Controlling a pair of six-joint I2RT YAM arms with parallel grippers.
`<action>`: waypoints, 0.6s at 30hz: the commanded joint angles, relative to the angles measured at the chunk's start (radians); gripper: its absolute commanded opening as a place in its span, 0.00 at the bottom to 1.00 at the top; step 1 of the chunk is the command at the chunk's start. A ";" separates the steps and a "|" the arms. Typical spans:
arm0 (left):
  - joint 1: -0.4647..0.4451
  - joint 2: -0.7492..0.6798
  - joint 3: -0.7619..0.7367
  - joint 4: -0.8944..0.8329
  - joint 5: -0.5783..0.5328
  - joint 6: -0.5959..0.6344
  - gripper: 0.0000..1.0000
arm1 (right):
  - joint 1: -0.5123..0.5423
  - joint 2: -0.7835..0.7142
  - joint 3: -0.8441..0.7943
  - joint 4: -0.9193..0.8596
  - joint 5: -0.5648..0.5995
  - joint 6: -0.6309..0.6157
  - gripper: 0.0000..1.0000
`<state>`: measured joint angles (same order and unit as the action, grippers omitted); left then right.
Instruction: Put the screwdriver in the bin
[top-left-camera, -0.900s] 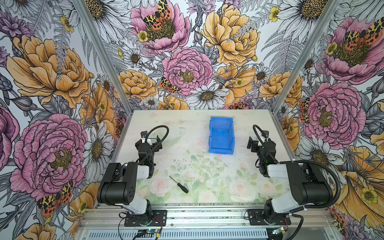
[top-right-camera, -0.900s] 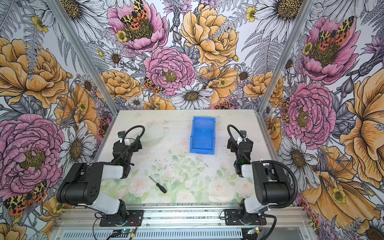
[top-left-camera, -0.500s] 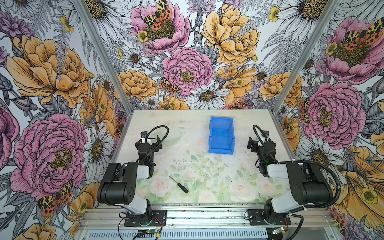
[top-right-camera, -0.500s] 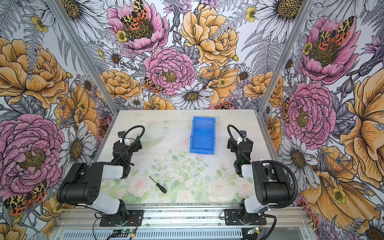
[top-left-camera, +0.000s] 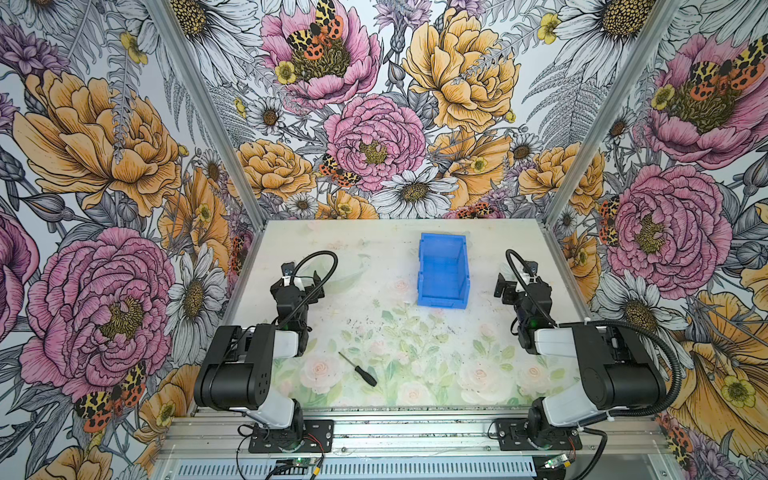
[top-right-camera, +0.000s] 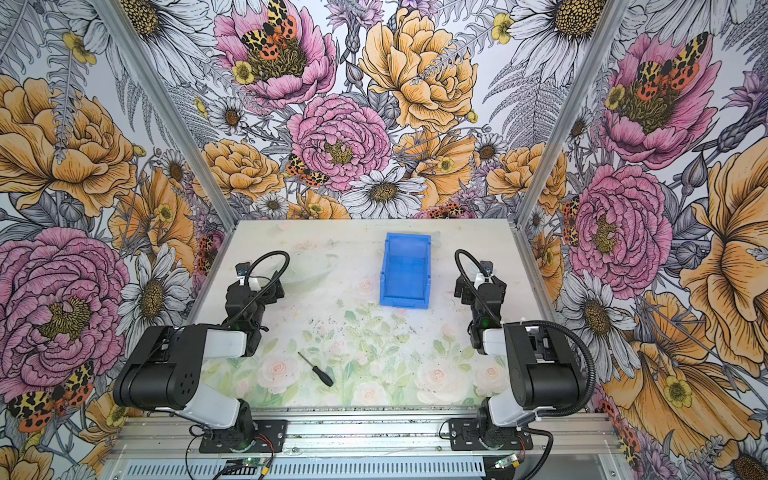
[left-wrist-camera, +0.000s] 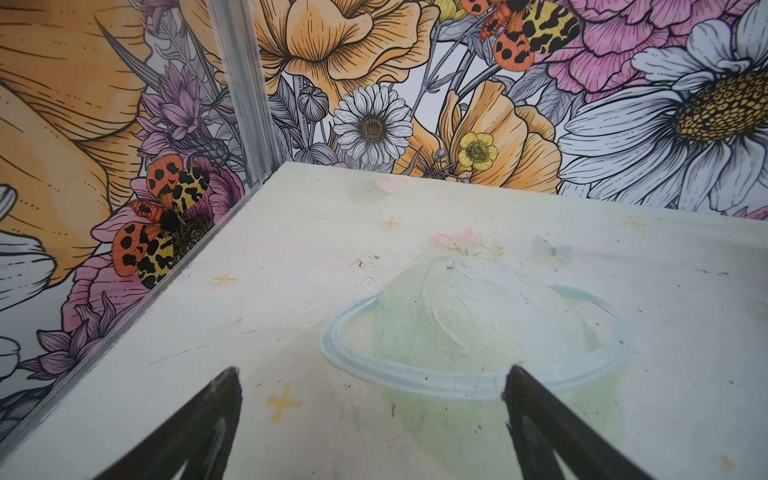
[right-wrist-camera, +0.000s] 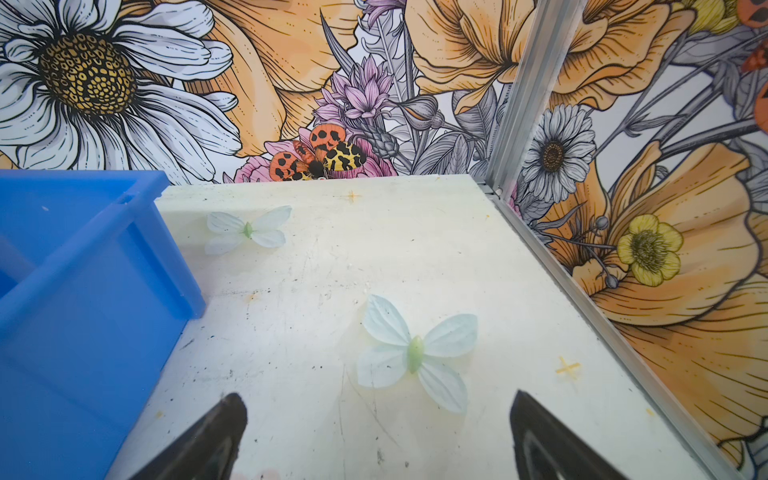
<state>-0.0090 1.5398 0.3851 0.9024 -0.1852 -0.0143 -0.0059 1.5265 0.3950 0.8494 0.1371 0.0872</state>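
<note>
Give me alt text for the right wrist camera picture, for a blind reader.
The right tool hangs open over the pale table, nothing between its black fingertips. The blue bin stands beside it; printed butterflies and floral walls fill the rest.

Bin (top-left-camera: 443, 302) smooth blue plastic; screwdriver (top-left-camera: 357, 368) black handle, dark metal shaft; tabletop (top-left-camera: 374, 249) matt, scuffed.

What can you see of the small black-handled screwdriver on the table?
The small slim screwdriver has a black handle, plastic by its look, and a thin dark metal shaft. It lies flat and diagonal near the front edge of the pale flower-printed table, shaft tip pointing back and left. Only the table touches it.
</note>
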 joint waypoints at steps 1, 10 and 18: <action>0.001 0.006 -0.005 0.024 0.026 0.017 0.99 | -0.003 0.011 0.001 0.010 0.000 -0.004 0.99; 0.002 -0.028 0.003 -0.016 0.017 0.012 0.99 | 0.000 -0.014 0.011 -0.023 0.016 0.000 1.00; 0.009 -0.207 0.031 -0.251 0.007 -0.020 0.99 | 0.003 -0.136 0.035 -0.187 0.061 0.023 0.99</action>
<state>-0.0086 1.3949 0.3878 0.7624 -0.1856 -0.0196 -0.0059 1.4513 0.4019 0.7212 0.1715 0.0895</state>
